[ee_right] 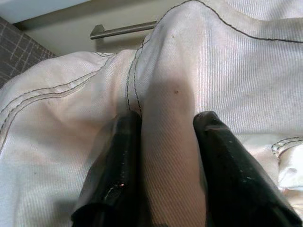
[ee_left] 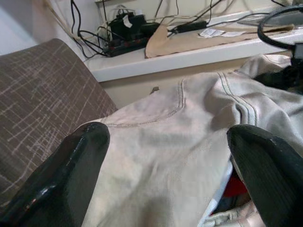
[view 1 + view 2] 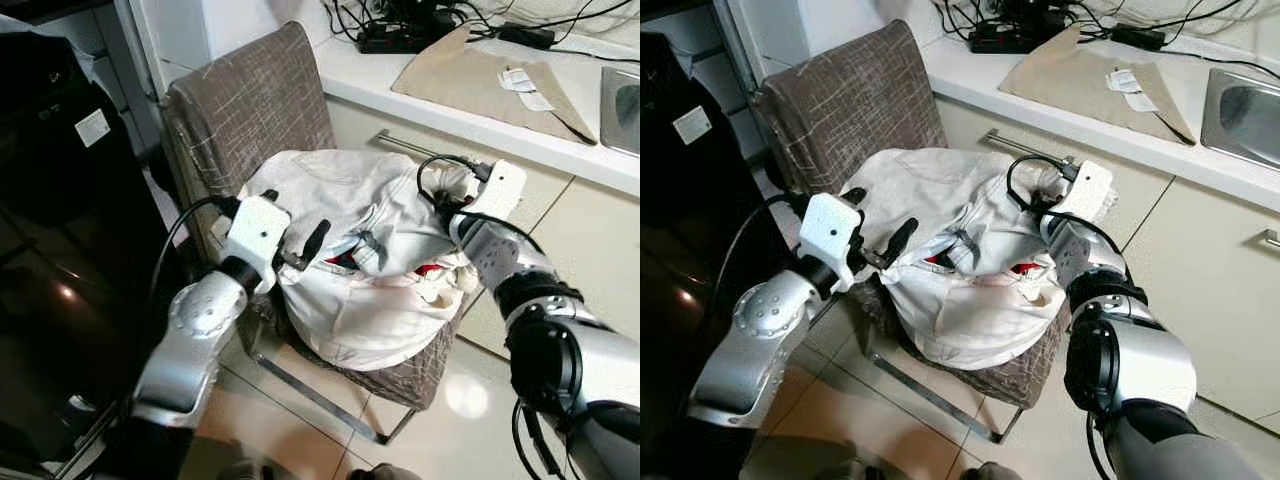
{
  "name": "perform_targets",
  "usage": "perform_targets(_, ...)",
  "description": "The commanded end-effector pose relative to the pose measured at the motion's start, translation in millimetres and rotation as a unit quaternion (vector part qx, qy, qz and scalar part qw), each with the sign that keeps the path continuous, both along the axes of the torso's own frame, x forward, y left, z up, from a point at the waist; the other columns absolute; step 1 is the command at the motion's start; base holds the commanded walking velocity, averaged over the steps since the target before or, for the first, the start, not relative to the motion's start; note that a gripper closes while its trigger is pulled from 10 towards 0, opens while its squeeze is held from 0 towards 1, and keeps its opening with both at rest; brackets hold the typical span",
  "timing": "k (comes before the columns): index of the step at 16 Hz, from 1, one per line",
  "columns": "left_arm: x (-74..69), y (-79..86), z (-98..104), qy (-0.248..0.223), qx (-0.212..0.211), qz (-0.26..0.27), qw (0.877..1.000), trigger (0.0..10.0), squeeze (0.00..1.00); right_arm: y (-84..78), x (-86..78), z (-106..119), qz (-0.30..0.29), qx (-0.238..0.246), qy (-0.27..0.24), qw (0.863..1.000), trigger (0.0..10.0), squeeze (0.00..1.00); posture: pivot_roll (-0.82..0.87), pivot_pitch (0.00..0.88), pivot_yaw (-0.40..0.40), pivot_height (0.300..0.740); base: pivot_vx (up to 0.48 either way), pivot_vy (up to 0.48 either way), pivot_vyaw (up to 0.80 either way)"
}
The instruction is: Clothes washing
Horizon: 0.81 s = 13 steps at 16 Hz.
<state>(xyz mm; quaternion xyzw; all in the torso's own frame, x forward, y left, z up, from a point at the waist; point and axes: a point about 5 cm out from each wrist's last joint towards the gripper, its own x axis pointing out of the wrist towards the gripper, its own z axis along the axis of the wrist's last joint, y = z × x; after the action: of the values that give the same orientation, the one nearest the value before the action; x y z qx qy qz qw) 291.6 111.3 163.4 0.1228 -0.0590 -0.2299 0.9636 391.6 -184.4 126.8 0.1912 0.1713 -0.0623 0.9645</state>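
A heap of cream clothes (image 3: 360,290), with bits of red and blue showing inside, fills the seat of a brown-grey upholstered chair (image 3: 250,100). My left gripper (image 3: 295,222) is at the heap's left side, open, its black fingers (image 2: 78,161) spread wide over the cream cloth (image 2: 180,156) without gripping it. My right gripper (image 1: 165,123) is at the heap's right upper edge. It is shut on a raised fold of the cream garment (image 1: 165,85), which is pinched between both fingers.
Behind the chair runs a white counter (image 3: 440,110) with a power strip and cables (image 3: 400,30) and a beige cloth (image 3: 480,75). A steel sink (image 3: 1245,105) lies at its right. A black appliance (image 3: 50,250) stands close on the left. Tiled floor (image 3: 290,420) lies below.
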Motion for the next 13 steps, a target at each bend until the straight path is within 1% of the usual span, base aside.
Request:
perform_targets(1, 7.1, 7.2, -5.4, 0.007, 0.005, 0.042, 0.999, 10.0, 0.0, 10.3, -8.8, -21.5, 0.027, -0.018, 0.04, 0.999, 0.0, 0.0, 0.06, 0.0, -0.024, 0.74, 0.0, 0.0, 0.0)
perform_targets(2, 12.4, 15.6, -9.1, 0.018, -0.018, 0.082, 0.996, 10.0, 0.0, 12.0, -7.5, -18.9, 0.031, -0.035, 0.027, 0.999, 0.0, 0.0, 0.05, 0.0, -0.026, 0.74, 0.0, 0.0, 0.0)
perform_targets(3, 13.5, 19.6, -9.7, 0.025, -0.043, 0.096, 0.994, 10.0, 0.0, 13.1, -7.0, -17.8, 0.032, -0.044, 0.021, 0.998, 0.0, 0.0, 0.05, 0.0, -0.026, 0.74, 0.0, 0.0, 0.0)
perform_targets(4, 16.1, 25.0, -11.1, 0.025, -0.047, 0.12, 0.991, 10.0, 0.0, 13.9, -5.1, -13.6, 0.028, -0.057, 0.01, 0.998, 0.0, 0.0, 0.04, 0.002, -0.028, 0.74, 0.0, 0.0, 0.0)
perform_targets(5, 17.7, 27.2, -11.5, 0.027, -0.055, 0.13, 0.99, 10.0, 0.0, 14.3, -2.8, -7.9, 0.027, -0.078, -0.008, 0.997, 0.0, 0.0, 0.04, 0.003, -0.028, 0.74, 0.0, 0.0, 0.0)
perform_targets(6, 18.7, 27.8, -12.2, 0.026, -0.052, 0.135, 0.989, 10.0, 0.0, 12.8, -0.2, -0.5, 0.019, -0.101, -0.03, 0.994, 0.0, 0.0, 0.04, 0.002, -0.029, 0.74, 0.0, 0.0, 0.0)
perform_targets(7, 19.4, 28.0, -12.4, 0.026, -0.051, 0.136, 0.989, 10.0, 0.0, 13.0, 1.1, 3.5, 0.02, -0.113, -0.04, 0.993, 0.0, 0.0, 0.03, 0.0, -0.028, 0.74, 0.0, 0.0, 0.0)
perform_targets(8, 21.7, 28.6, -12.4, 0.023, -0.052, 0.14, 0.988, 10.0, 0.0, 14.9, 4.1, 12.9, 0.025, -0.136, -0.067, 0.988, 0.0, 0.0, 0.03, 0.0, -0.027, 0.74, 0.0, 0.0, 0.0)
perform_targets(9, 24.3, 31.5, -11.3, 0.017, -0.06, 0.159, 0.985, 10.0, 0.0, 15.3, 7.7, 27.1, 0.023, -0.157, -0.106, 0.982, 0.0, 0.0, 0.03, 0.0, -0.028, 0.74, 0.0, 0.0, 0.0)
perform_targets(10, 25.7, 33.8, -10.8, 0.018, -0.068, 0.17, 0.983, 10.0, 0.0, 15.3, 8.9, 32.4, 0.023, -0.16, -0.12, 0.98, 0.0, 0.0, 0.02, 0.0, -0.028, 0.74, 0.0, 0.0, 0.0)
perform_targets(11, 28.5, 38.9, -9.1, 0.014, -0.08, 0.194, 0.978, 10.0, 0.0, 13.2, 11.2, 44.2, 0.019, -0.166, -0.148, 0.975, 0.0, 0.0, 0.02, 0.0, -0.029, 0.74, 0.0, 0.0, 0.0)
perform_targets(13, 29.7, 41.6, -7.8, 0.011, -0.097, 0.21, 0.973, 10.0, 0.0, 13.2, 12.7, 54.2, 0.026, -0.177, -0.175, 0.968, 0.0, 0.0, 0.02, 0.0, -0.032, 0.74, 0.0, 0.0, 0.61)
